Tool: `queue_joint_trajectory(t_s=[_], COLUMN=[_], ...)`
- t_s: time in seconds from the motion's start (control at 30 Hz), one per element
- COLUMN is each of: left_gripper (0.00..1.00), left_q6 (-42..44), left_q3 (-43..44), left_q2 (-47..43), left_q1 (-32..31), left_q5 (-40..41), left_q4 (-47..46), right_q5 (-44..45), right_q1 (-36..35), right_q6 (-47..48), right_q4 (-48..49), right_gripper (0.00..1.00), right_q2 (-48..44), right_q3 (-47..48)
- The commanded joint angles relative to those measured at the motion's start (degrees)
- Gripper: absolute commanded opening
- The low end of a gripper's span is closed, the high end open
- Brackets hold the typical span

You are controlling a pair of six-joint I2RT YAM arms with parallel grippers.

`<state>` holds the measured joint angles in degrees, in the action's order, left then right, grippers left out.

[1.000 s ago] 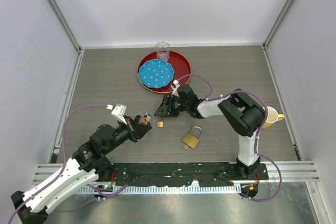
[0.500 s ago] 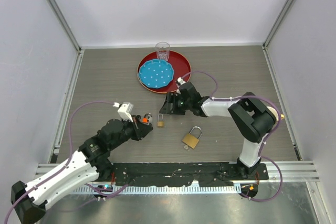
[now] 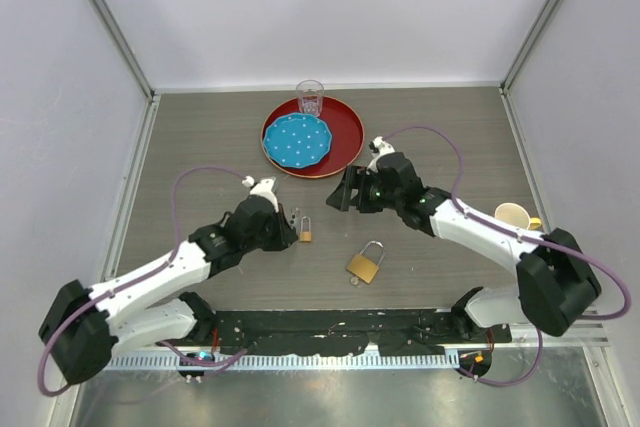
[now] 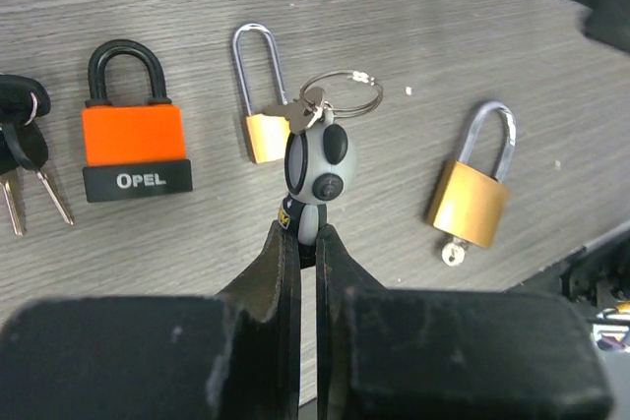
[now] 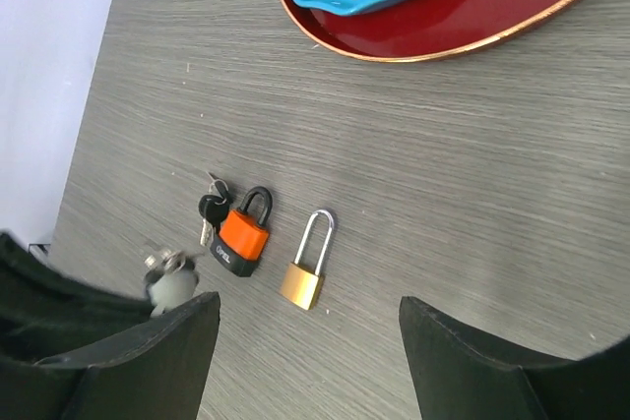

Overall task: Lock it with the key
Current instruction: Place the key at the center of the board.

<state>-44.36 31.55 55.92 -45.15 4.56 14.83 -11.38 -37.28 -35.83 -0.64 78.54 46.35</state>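
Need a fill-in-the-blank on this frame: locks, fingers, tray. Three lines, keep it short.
The orange padlock reads ___.
The left fingers pinch a grey key fob; the right fingers stand ___, holding nothing.
The blue plate sits on a ___ tray.
Missing words: OPEL; open; red.

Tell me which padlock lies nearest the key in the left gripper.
The small long-shackled brass padlock, right beside the key; the orange padlock and larger brass padlock lie farther out on either side.
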Motion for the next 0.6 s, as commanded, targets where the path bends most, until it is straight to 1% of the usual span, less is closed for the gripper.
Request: queue_joint_trajectory(t_s=[0.0,0.03,0.07,0.13,0.17,0.27,0.4,0.57], left_gripper=[0.0,0.0,0.0,0.0,0.0,0.0,0.01,0.06], left_q6=[0.9,1.0,0.4,0.2,0.2,0.6,1.6,1.2], left_q3=[6.7,7.7,8.7,11.2,11.9,14.1,16.4,17.8], left_q2=[8.0,11.1,12.4,15.3,16.1,18.0,20.4,22.2], left_q1=[1.2,1.3,1.4,1.5,1.5,1.6,2.0,2.0], left_q5=[2.9,4.4,5.6,7.6,8.1,9.8,9.9,9.6], left_q4=[2.5,3.3,5.5,7.0,8.5,9.3,10.7,12.4], right_q5=[2.6,3.0,3.2,3.4,3.3,3.5,3.5,2.9], right_q1=[0.3,0.3,0.4,0.4,0.5,0.5,1.0,1.1], right_q6=[2.2,2.3,2.2,2.1,2.1,2.6,3.3,4.4], right_q4=[-5.3,-6.5,-6.9,-7.3,-7.5,-8.6,-9.1,-9.9], right_gripper=[0.8,0.8,0.8,0.8,0.8,0.8,0.8,0.8], right_q2=[-5.7,-7.2,-8.0,-9.4,-10.2,-11.2,-10.5,-9.6], right_q3=[-2.9,-3.2,-3.8,-4.4,-4.6,-4.6,-3.9,-2.1])
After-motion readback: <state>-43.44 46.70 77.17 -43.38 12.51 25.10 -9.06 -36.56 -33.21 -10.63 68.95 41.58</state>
